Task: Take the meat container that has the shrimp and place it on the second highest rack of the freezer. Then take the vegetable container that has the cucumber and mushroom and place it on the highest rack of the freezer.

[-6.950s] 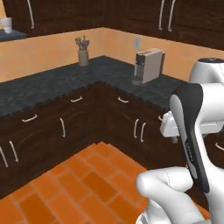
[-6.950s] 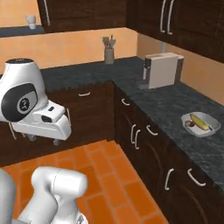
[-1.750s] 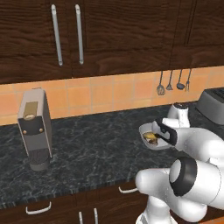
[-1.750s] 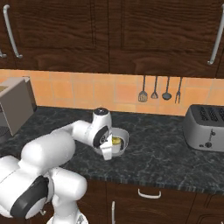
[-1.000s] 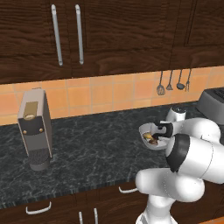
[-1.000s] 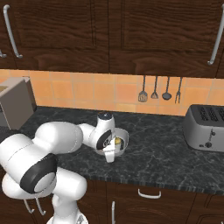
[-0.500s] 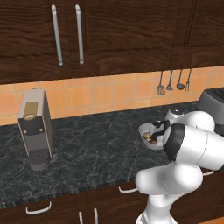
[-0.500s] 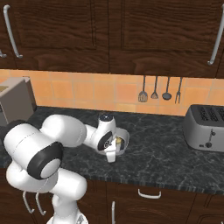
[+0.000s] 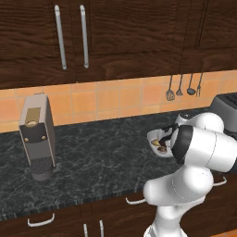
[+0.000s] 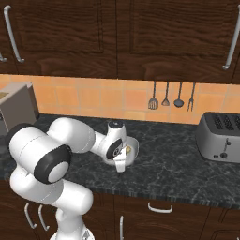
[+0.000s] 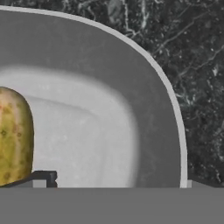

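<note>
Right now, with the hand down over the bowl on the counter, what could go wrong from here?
The open gripper sits low at the vegetable container, and the cucumber lies close by one fingertip. Closing would grip the rim rather than the cucumber. A one-sided rim grip might tip the bowl and spill the mushroom. The task lists the shrimp tray first, so the order may be off.

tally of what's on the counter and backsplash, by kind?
White bowl: 1
Yellow-green cucumber: 1
Dark brown mushroom: 1
Grey coffee machine: 1
Silver toaster: 1
Dark hanging utensils: 4
Total: 9
</note>
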